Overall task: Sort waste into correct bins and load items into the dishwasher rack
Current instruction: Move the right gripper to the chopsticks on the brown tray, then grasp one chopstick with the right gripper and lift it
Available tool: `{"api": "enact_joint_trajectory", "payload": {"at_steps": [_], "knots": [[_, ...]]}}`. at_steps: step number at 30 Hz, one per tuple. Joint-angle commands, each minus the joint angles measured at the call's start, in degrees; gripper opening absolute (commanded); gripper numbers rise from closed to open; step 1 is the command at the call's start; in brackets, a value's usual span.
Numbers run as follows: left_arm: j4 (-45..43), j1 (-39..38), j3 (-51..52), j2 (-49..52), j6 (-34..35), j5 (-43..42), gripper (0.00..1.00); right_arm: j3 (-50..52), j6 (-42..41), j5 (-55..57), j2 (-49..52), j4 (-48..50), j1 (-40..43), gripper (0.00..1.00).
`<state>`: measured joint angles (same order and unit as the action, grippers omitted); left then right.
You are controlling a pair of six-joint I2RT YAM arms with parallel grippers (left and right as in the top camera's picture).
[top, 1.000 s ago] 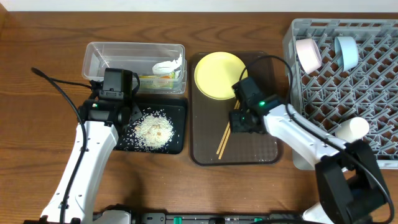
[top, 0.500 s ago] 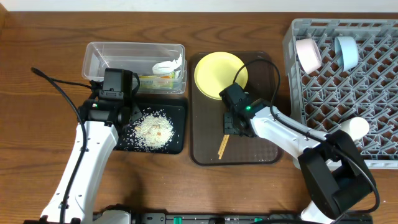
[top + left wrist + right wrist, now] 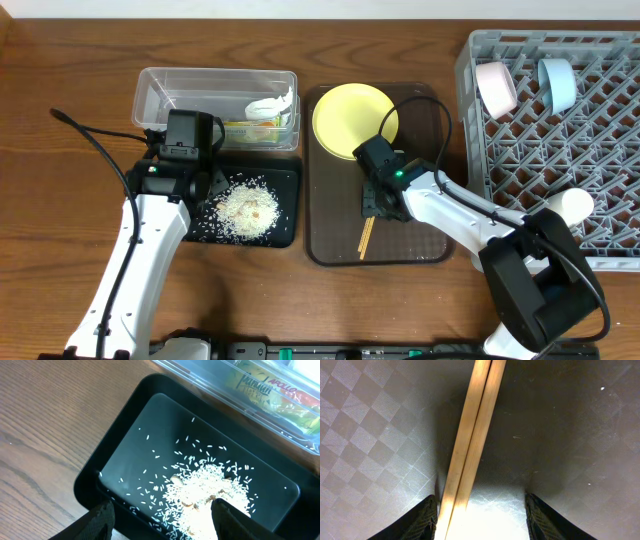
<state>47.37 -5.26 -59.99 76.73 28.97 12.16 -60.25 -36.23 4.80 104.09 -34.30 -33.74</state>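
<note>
The pair of chopsticks (image 3: pixel 475 425) lies flat on the brown serving tray (image 3: pixel 425 235), at 6 o'clock from the yellow plate (image 3: pixel 350 120). From overhead, its long axis runs from about 1 o'clock down to 7 o'clock. The right gripper (image 3: pixel 372 207) sits low over the upper end of the sticks. Its jaws are spread wide and straddle them, holding nothing. In the right wrist view the two sticks lie side by side, running almost 12 to 6. They pass close to the finger at 7 o'clock and well clear of the one at 5 o'clock. We judge the right arm far nearer to them than the left, and closing across the sticks looks like the move in hand. The left gripper (image 3: pixel 165 522) hovers with jaws wide over the black tray (image 3: pixel 115 430), where the rice (image 3: pixel 200 495) is heaped. At 1 o'clock, inside the clear tub (image 3: pixel 220 390), a wrapper (image 3: pixel 270 390) reads "APOLLO"; we cannot make out the larger word beside it.
</note>
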Motion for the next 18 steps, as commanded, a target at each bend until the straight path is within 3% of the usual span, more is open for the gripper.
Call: {"api": "enact_joint_trajectory", "payload": {"at_steps": [1,18], "knots": [[0.22,0.26,-0.24,0.39,0.92,0.31,0.65,-0.57,0.33,1.66,-2.84,0.02,0.83,0.55],[0.20,0.26,-0.24,0.39,0.92,0.33,0.65,0.87,0.22,1.84,-2.80,-0.85,1.33,0.54]]}}
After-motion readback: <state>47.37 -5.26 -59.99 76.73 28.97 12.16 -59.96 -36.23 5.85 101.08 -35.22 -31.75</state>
